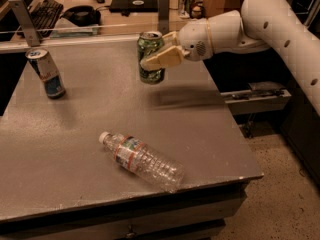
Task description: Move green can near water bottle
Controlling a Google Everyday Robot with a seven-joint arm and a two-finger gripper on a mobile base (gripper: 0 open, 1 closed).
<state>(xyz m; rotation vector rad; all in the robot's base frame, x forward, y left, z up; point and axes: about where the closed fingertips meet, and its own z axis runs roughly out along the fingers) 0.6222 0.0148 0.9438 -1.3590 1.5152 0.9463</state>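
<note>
The robot's 1 arm (280, 19) comes into view from the edge at 3 o'clock, climbs to a bend at about 1 o'clock and then runs nearly level toward 9 o'clock. Its shell is white and rounded, with a row of small dark holes along the outer link. The wrist (210, 31) is a thick white drum. The tool (152, 54) sits at about 12 o'clock, over the far part of the tabletop (200, 129). Its 2 tan fingers (162, 60) are clamped across the sides of the green can (149, 43), the near 1 slanting down toward 8 o'clock.
</note>
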